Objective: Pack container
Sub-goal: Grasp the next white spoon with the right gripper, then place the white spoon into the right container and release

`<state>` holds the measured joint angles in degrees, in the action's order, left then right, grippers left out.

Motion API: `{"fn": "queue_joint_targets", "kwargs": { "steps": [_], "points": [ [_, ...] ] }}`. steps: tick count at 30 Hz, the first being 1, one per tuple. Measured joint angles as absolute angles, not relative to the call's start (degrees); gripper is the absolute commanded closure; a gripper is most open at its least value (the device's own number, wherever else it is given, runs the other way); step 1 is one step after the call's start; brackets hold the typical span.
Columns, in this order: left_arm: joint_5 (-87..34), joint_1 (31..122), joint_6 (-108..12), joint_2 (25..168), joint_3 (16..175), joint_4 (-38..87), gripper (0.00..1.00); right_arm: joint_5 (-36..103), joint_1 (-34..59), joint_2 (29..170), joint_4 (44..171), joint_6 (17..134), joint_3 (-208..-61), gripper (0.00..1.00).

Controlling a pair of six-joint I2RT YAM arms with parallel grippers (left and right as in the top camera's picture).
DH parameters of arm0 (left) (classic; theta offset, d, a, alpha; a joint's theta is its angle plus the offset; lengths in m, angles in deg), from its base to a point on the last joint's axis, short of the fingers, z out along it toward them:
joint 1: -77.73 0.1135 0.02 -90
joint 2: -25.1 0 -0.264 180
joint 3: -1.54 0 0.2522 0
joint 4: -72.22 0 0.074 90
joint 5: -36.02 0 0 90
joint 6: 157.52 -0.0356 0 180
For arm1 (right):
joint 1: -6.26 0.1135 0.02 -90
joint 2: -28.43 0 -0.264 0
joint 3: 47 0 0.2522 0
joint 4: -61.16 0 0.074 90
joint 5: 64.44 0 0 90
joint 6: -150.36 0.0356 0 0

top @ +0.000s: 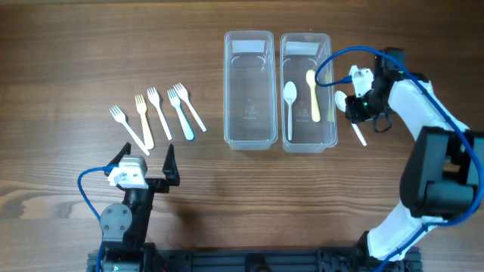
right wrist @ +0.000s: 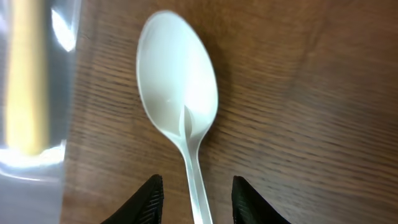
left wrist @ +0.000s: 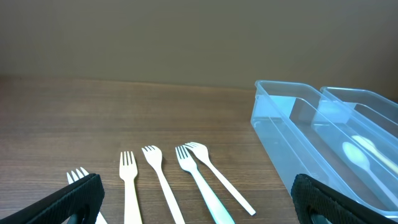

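Two clear containers stand side by side. The left one (top: 227, 91) is empty. The right one (top: 308, 143) holds a white spoon (top: 290, 98) and a yellow spoon (top: 313, 94). Another white spoon (right wrist: 177, 87) lies flat on the table just right of the right container (right wrist: 31, 93). My right gripper (right wrist: 194, 202) is closing, with a finger on each side of the spoon's handle and a gap on both sides; it also shows in the overhead view (top: 355, 113). Several forks (top: 155, 113) lie on the left. My left gripper (top: 144, 162) is open and empty, just in front of them.
In the left wrist view the forks (left wrist: 158, 180) lie between my left gripper's fingers (left wrist: 196, 202), with the containers (left wrist: 292, 124) to the right. The right arm's blue cable (top: 340, 57) loops over the right container's far corner.
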<state>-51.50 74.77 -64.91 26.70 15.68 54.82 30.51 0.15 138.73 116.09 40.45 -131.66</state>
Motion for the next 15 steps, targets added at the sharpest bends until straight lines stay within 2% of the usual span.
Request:
{"fn": "queue_joint_targets", "kwargs": {
  "steps": [3, 4, 6, 15],
  "points": [
    [-51.5, 74.8, -64.9, 26.7, 15.7, 54.8, 0.00, 30.7, 0.1, 141.0, 115.8, 40.3, -131.9, 0.69],
    [-51.5, 74.8, -64.9, 26.7, 15.7, 54.8, 0.00, 30.7, 0.1, 141.0, 115.3, 40.1, -132.0, 0.75],
    [-51.5, 74.8, -64.9, 26.7, 15.7, 54.8, 0.00, 30.7, 0.1, 141.4, 115.2, 39.9, -132.1, 0.96],
    [-51.5, 74.8, -64.9, 26.7, 15.7, 54.8, 0.00, 30.6, 0.1, 141.7, 118.8, 40.7, -133.7, 0.96]
  ]
}}
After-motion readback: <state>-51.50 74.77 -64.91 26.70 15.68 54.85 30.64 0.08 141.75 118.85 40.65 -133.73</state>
